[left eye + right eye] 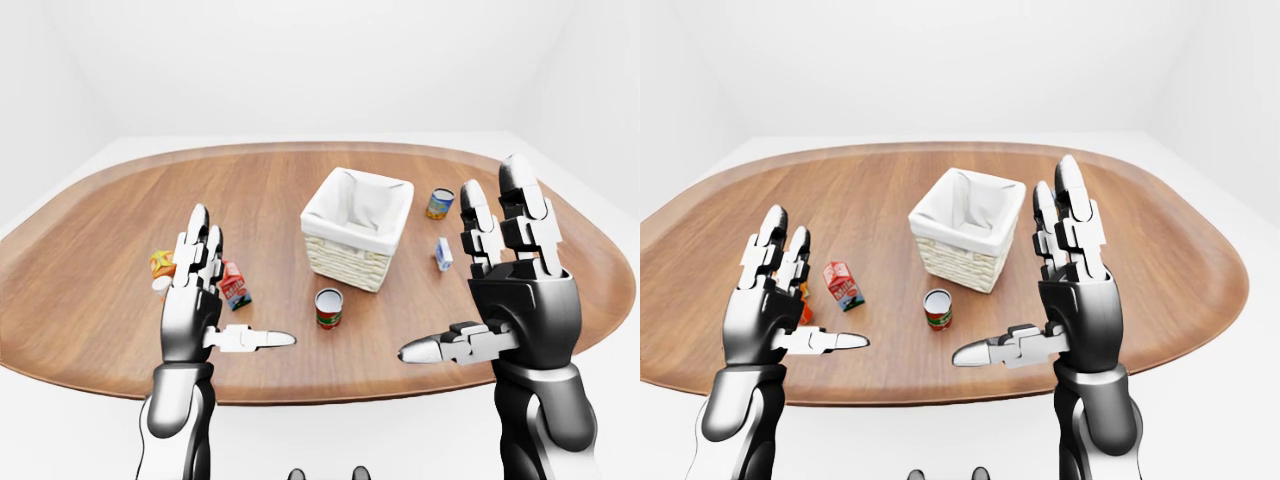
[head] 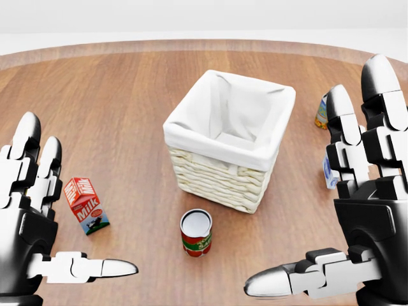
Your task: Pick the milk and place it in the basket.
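Head view: right hand point(image 2: 357, 210) covers most of small blue-white carton point(image 2: 327, 173) and yellow can point(image 2: 322, 112). Left-eye view: left hand point(image 1: 195, 300) overlaps orange carton point(image 1: 161, 264).

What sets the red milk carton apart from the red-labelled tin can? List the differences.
The red milk carton is a gabled box; the red-labelled tin can is a cylinder. The carton's top is closed; the can shows an open, pale inside. The carton lies further left in the head view. Both stand upright on the wooden table.
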Controlling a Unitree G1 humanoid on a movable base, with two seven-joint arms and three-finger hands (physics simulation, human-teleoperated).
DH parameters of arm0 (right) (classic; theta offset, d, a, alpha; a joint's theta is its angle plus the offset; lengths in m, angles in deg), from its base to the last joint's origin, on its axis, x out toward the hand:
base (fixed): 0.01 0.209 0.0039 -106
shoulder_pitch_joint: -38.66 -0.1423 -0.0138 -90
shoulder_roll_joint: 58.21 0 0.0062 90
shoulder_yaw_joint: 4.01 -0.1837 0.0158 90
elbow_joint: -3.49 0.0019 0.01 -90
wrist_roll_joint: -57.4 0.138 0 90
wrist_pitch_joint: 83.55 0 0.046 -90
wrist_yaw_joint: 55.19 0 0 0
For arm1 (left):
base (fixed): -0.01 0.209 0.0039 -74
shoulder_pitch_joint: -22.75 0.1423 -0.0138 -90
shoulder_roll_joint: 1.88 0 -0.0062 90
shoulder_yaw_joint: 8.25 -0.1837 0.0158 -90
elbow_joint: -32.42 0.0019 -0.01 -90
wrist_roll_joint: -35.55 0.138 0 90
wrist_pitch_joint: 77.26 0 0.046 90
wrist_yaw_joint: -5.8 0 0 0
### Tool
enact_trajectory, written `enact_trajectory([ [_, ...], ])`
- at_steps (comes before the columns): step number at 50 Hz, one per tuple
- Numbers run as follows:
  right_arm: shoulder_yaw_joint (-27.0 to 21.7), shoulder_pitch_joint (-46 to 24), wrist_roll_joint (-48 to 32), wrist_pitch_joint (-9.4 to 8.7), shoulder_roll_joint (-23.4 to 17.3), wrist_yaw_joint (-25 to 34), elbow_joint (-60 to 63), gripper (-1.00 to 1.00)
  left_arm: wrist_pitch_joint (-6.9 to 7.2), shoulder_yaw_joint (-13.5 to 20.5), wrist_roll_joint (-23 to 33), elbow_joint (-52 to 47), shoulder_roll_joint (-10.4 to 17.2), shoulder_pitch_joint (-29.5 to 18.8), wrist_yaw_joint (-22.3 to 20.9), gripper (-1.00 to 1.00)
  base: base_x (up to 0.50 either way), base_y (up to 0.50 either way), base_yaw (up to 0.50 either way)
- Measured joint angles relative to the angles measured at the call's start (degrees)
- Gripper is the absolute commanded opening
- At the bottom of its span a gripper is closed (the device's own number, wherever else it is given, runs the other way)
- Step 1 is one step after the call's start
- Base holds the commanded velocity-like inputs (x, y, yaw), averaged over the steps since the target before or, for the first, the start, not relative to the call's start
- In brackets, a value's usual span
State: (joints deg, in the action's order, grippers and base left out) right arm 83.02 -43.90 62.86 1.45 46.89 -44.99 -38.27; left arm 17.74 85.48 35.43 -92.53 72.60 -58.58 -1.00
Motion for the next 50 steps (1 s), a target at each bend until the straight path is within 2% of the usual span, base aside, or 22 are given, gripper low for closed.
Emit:
enact_trajectory([
  [50, 0.4, 0.5, -0.2, 0.00, 0.0, 0.2, 0.0, 1.00, 0.00, -0.3, 0.8, 0.8, -0.2, 0.9, 0.3, 1.00, 0.36, 0.00, 0.00],
])
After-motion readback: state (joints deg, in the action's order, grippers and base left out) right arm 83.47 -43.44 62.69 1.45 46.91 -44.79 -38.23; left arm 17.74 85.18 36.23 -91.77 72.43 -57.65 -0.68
